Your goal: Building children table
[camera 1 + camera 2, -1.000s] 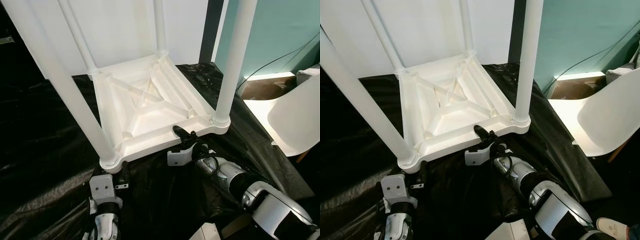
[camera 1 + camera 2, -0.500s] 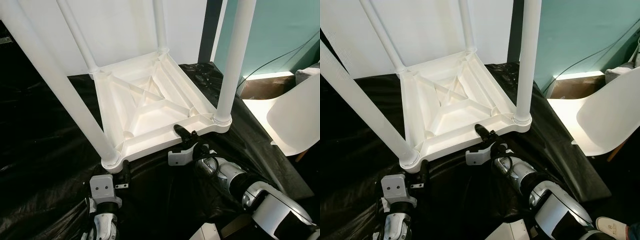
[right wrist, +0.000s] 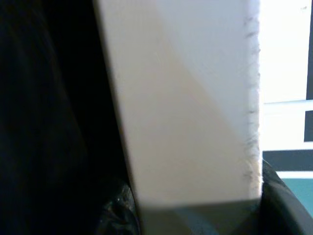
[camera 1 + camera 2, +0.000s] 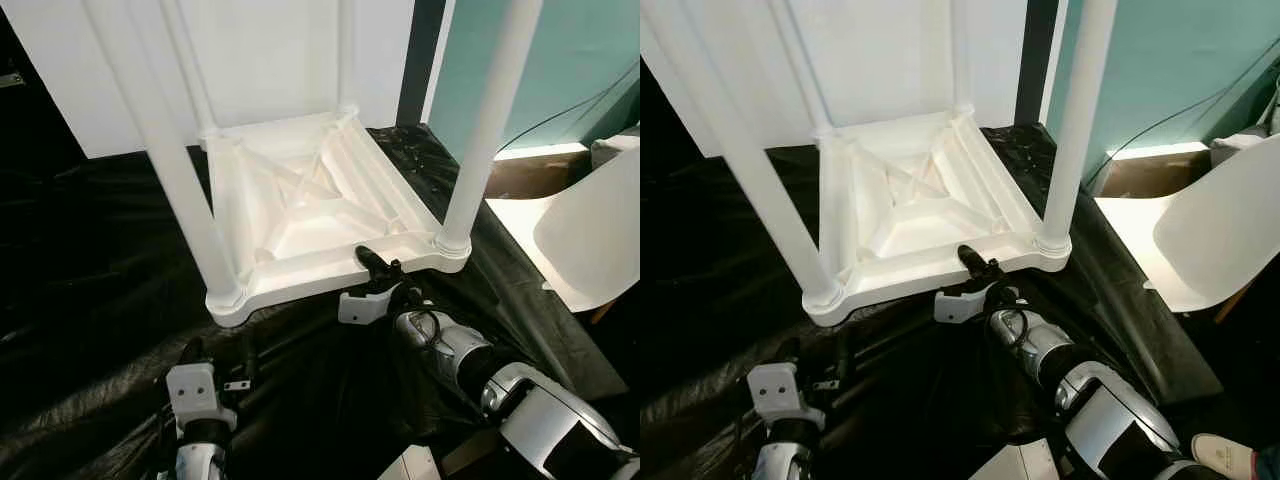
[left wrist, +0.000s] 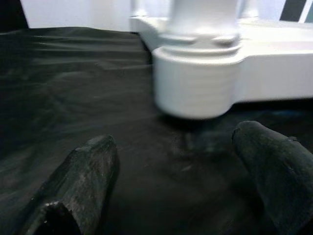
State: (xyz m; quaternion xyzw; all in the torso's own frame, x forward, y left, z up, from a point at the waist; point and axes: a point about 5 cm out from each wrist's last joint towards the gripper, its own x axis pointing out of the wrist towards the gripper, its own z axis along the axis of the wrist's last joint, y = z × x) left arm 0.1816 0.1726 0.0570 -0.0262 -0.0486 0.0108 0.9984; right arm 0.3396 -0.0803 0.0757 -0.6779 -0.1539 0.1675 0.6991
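On the black sheet [image 4: 90,260] the upturned children's table [image 4: 320,205] is lying legs-up, my right tool [image 4: 372,268] clamping its near rim, my left tool [image 5: 178,181] hanging spread beside the corner, so I'm judging flipping comes next.

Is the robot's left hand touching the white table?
Apart. In the left wrist view, the left gripper has its fingers spread on either side of the table corner, with black sheet showing between them and it.

My head cameras look steeply down on the upturned table [image 4: 320,215]; both wrist cameras sit very close, facing its near rim, which all views share.
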